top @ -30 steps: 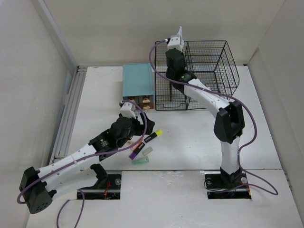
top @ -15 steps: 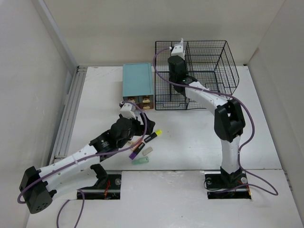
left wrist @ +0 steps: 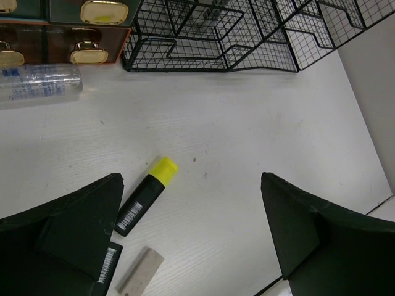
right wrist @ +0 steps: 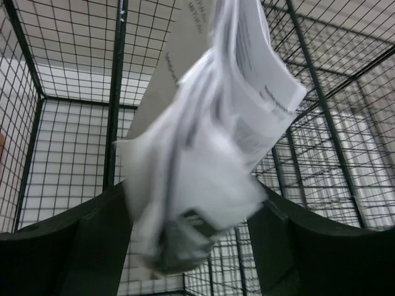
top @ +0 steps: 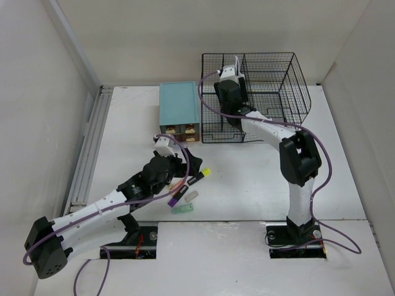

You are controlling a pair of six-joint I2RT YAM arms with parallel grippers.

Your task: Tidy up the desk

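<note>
The table (top: 247, 179) spreads beneath both arms, walled at 9, 12 and 3 o'clock, bare toward 3. The left end effector (left wrist: 191, 243) gapes wide, empty, above a highlighter (left wrist: 146, 196). The rack (top: 271, 92) sits at the 12 o'clock edge. Only the right wrist view shows the right end effector (right wrist: 191, 246) releasing papers (right wrist: 216, 123) (blurred) inside the mesh.

White desk, black mesh, small spots of colour.

The desk (top: 247, 185) is plain white. At its far edge, the wire rack (top: 271, 86) is a black square grid and the drawer box (top: 179, 103) has a teal top, brown fronts and gold handles (left wrist: 103, 10). Toward the near edge lie a black highlighter (left wrist: 146, 196) with a yellow cap, a purple-tipped marker (top: 177, 198) and a mint-green eraser (top: 182, 209). The papers (right wrist: 210, 123) are white with black print.
</note>
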